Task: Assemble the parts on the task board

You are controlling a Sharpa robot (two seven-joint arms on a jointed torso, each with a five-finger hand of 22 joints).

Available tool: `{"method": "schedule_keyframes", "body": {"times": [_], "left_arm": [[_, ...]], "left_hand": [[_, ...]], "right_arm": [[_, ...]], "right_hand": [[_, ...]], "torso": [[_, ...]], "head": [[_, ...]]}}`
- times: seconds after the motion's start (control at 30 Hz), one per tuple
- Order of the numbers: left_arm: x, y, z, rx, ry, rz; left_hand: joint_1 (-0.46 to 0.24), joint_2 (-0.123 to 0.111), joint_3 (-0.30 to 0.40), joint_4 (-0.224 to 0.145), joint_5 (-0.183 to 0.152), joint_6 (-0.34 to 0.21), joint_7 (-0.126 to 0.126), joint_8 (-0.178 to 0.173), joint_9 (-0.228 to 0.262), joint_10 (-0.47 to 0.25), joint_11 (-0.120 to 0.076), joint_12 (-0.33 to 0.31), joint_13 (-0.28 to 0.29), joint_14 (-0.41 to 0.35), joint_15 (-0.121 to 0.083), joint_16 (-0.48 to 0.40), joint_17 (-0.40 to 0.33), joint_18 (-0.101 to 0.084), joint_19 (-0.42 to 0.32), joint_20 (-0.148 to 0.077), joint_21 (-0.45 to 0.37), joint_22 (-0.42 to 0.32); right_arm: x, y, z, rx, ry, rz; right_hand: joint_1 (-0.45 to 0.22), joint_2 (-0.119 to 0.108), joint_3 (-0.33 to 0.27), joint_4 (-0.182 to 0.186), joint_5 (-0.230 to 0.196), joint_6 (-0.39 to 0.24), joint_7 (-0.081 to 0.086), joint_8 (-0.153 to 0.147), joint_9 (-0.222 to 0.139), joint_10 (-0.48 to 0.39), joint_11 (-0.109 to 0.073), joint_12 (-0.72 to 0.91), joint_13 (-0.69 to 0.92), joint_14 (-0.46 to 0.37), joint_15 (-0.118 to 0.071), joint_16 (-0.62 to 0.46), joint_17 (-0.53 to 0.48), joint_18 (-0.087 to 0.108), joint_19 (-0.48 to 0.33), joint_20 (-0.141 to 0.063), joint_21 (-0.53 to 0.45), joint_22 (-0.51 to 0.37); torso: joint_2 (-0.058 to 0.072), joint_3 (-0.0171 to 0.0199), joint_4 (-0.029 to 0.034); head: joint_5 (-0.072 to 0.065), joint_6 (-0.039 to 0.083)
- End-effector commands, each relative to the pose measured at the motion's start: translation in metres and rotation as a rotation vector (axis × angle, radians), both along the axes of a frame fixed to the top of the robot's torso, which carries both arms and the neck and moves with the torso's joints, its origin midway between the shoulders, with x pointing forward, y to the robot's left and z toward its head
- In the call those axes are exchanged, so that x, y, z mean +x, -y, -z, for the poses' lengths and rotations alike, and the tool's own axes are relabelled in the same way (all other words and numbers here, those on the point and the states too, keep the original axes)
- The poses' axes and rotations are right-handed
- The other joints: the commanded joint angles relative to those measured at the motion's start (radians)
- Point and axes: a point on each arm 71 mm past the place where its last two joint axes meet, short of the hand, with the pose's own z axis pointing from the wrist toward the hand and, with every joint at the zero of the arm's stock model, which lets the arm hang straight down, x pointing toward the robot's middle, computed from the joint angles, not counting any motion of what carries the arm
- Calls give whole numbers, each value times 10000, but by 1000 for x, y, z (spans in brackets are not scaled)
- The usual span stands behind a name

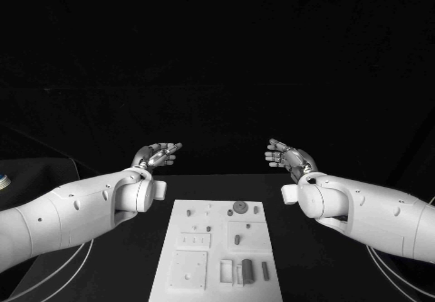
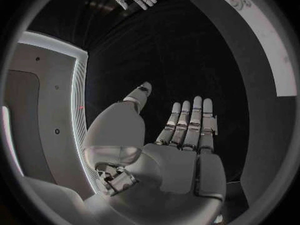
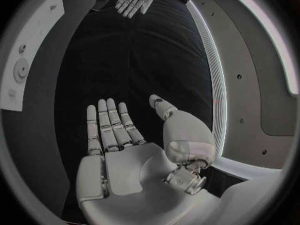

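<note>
The white task board (image 1: 217, 251) lies in the middle of the black table, near the front edge. Small grey parts rest on it, among them a round disc (image 1: 240, 206) near its far end and upright blocks (image 1: 243, 272) near its close end. My left hand (image 1: 156, 155) hovers beyond the board's far left corner, fingers spread, holding nothing. My right hand (image 1: 290, 157) hovers beyond the far right corner, fingers apart and empty too. Each palm faces the other. In the left wrist view my left hand (image 2: 178, 135) is flat and empty; the right hand (image 3: 125, 140) looks the same in the right wrist view.
The board (image 2: 262, 40) appears as a white strip in the left wrist view and at the rim (image 3: 19, 70) in the right wrist view. A round object (image 1: 4, 181) sits at the far left edge of the table.
</note>
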Motion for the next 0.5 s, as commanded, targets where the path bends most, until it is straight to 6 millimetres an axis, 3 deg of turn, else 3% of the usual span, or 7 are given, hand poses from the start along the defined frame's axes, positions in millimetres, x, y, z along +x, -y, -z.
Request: {"method": "schedule_keyframes", "body": {"times": [0.03,0.23,0.47,0.5], "left_arm": [[11,1,-2,248,-1146,1145],[24,-9,-13,651,-1400,1189],[26,-10,-14,700,-1431,1192],[20,-9,-11,722,-1401,2171]], "left_hand": [[101,-12,39,-4,37,76,16,39,56,76,14,39,34,80,9,44,43,-153,50,8,96,37],[103,29,64,6,46,288,141,175,122,287,84,179,89,265,-3,143,63,-153,115,-15,194,76],[146,96,141,-65,55,1255,382,614,352,1404,203,581,183,1465,7,527,238,-143,780,-212,609,172],[164,106,157,-91,56,1372,397,645,370,1585,215,617,181,1677,10,582,271,-114,935,-254,668,177]], "right_arm": [[10,-3,0,194,-1077,-1981],[26,9,-9,-52,-1556,-2595],[33,15,-14,-198,-1794,-2884],[44,28,-18,-5266,185,-3334]], "right_hand": [[171,-38,19,-107,20,91,33,93,26,68,8,74,24,61,27,78,18,-70,-77,34,20,14],[645,-213,57,-437,23,237,40,261,134,242,21,214,104,334,102,291,98,-70,-56,11,97,77],[2033,-809,199,-539,30,933,81,680,413,1241,81,534,248,1391,157,747,336,-70,463,-117,614,293],[2254,-882,226,-547,32,1070,72,739,452,1434,73,571,260,1538,146,793,364,-70,566,-139,696,316]], "torso": [[-1,0,0],[-1,0,0],[-1,0,0],[-15,-7,-25]], "head": [[1,2],[1,2],[1,2],[96,-235]]}}
